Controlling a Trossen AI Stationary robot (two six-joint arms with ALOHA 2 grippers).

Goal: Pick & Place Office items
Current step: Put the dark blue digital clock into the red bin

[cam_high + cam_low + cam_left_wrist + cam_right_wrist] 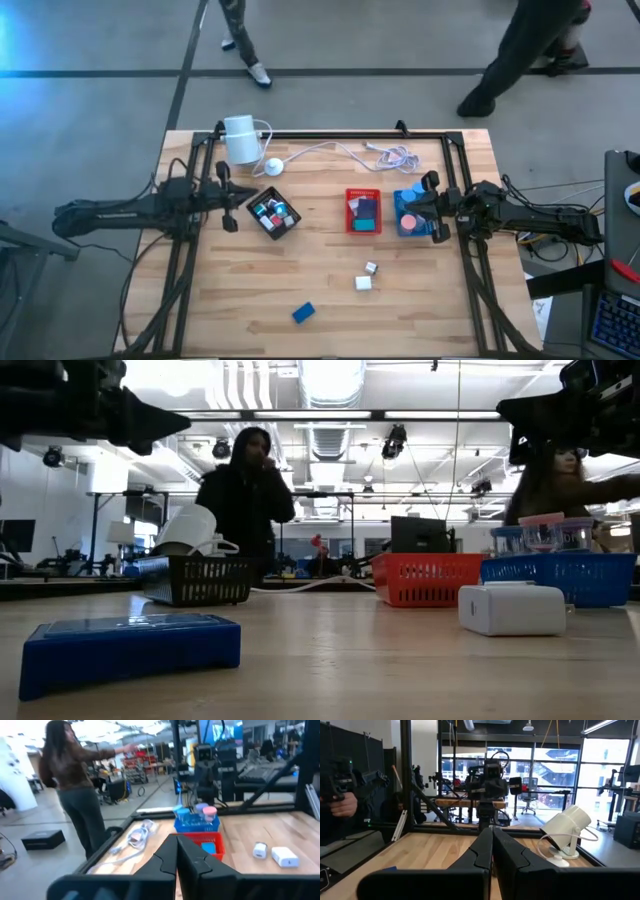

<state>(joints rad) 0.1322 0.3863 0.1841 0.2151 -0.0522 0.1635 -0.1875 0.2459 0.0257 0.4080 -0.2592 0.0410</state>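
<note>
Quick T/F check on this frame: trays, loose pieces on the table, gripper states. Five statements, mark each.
1. The left gripper has its fingers shut with nothing between them. True.
2. The flat blue block lies inside the red square tray. False: it lies loose on the wooden table, near the front edge.
3. Two small white pieces lie on the bare wood in front of the red tray. True.
4. The right gripper is open. False: its fingers are shut together.
5. The black square tray is empty. False: it holds several small coloured pieces.
</note>
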